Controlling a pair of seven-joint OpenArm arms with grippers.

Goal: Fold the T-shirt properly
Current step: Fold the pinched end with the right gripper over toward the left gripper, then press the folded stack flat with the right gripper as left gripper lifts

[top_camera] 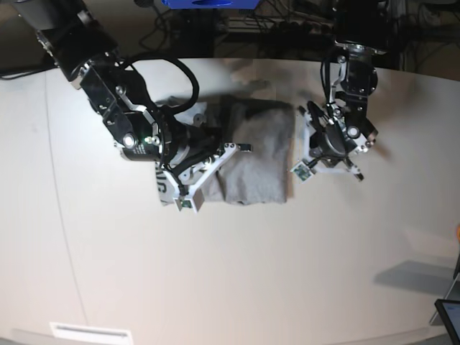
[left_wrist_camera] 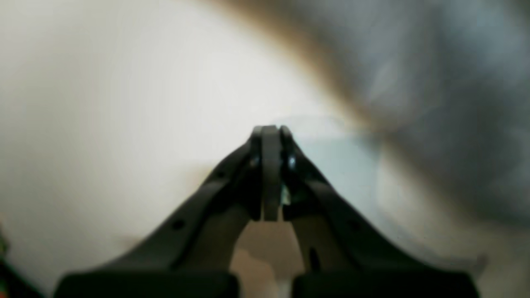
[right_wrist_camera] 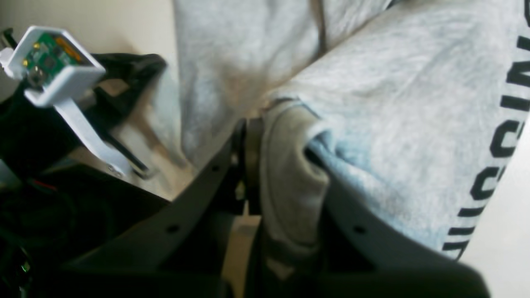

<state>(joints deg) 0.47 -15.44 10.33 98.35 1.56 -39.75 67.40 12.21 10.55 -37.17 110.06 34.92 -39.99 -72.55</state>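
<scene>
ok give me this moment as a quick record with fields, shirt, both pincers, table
shirt: grey T-shirt partly folded, black lettering showing at one edge
right pincer: right pincer shut on a fold of the T-shirt
left pincer: left pincer shut, holding nothing, beside the shirt
surface: pale table

Robotics lab, two arms [top_camera: 122, 108] over white table [top_camera: 237, 273], tangled cables [top_camera: 287, 21]

A pale, matte counter [top_camera: 237, 273] with a curved far edge fills the base view. The grey T-shirt [top_camera: 257, 162] lies on it, left of centre toward the far side, partly folded, with black lettering showing at its left edge. A dark object pokes in at the near right corner.
</scene>
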